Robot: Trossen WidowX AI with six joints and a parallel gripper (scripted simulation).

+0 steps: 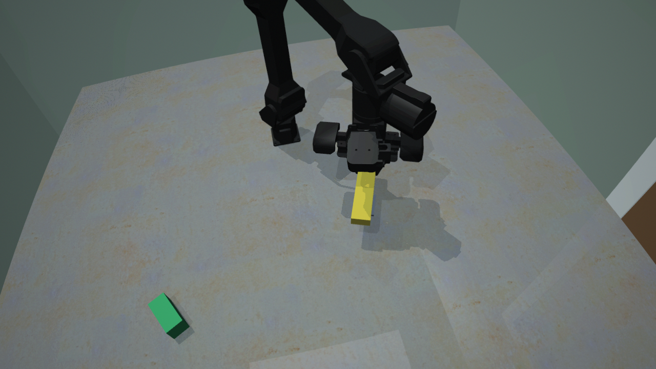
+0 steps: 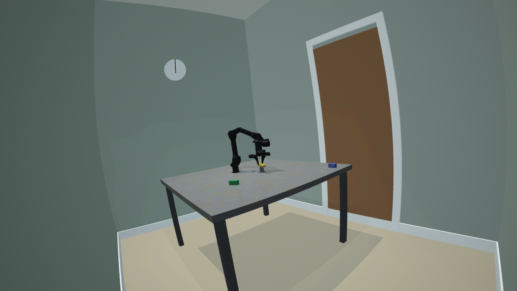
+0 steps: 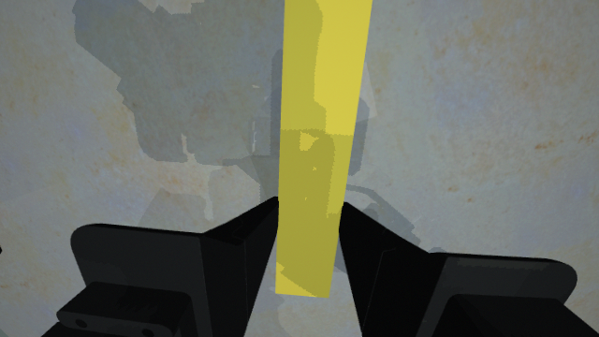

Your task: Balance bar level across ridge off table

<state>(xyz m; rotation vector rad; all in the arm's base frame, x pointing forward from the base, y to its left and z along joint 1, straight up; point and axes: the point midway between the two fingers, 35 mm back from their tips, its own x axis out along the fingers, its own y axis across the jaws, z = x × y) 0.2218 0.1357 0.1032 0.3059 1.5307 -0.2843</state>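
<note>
Item: a yellow bar [image 1: 363,202] [image 2: 262,165] [image 3: 318,117], held clear of the worktop [image 1: 229,238] [image 2: 217,199] [image 3: 477,187], nearer the top view's far edge than its near edge. Long axis running roughly from far edge toward near edge, slightly skewed.

Item: one gripper [image 1: 367,172] [image 2: 259,163] [image 3: 309,206], black, clenched on the bar across its narrow width, a finger on either long side. Grip off centre, close to the far-edge end; a short stub passes behind the fingers, and most of the length reaches out toward the near edge.

Item: one ridge [image 2: 261,169], grey-blue, upright beneath the bar in the exterior view, mostly hidden from above. Whether bar and ridge touch cannot be told; nor can exact level.

Item: one green block [image 1: 165,312] [image 2: 234,182], toward the top view's near-left corner, well apart.

Item: one blue block [image 2: 332,165], beside the exterior view's right-hand corner.

Condition, as judged: placing stage, late. Release turns on the bar's middle, outward of the fingers, lying over the ridge; should it sit off centre, one end may dip toward the worktop once let go
</note>
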